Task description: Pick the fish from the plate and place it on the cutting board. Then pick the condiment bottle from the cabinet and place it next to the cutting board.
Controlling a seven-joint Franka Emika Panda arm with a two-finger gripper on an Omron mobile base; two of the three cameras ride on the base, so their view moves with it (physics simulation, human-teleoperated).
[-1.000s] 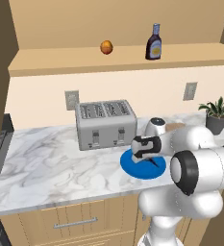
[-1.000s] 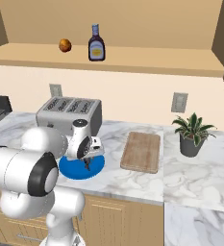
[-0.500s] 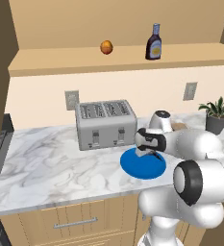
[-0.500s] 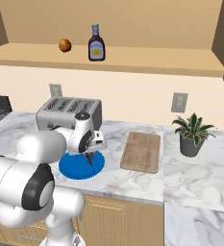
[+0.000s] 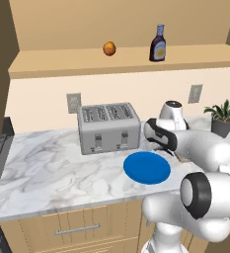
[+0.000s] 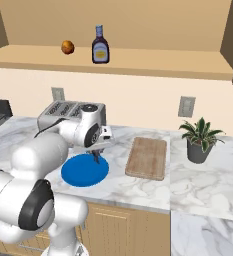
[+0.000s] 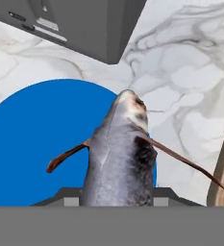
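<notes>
The blue plate (image 6: 84, 171) lay bare beside the toaster (image 5: 108, 128). Above its right edge, the gripper (image 6: 96, 155) was clamped on the fish (image 7: 120, 158), held mid-body and off the plate. It looked light, slim and probably slippery, so mid-body suited. The cutting board (image 6: 148, 157) waited rightward.

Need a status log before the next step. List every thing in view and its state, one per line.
fish: lifted off the plate, held in the gripper
plate: bare, flat on the counter
cutting board: bare, flat on the counter
condiment bottle: upright on the cabinet shelf
orange fruit: on the shelf
toaster: slots empty
</notes>
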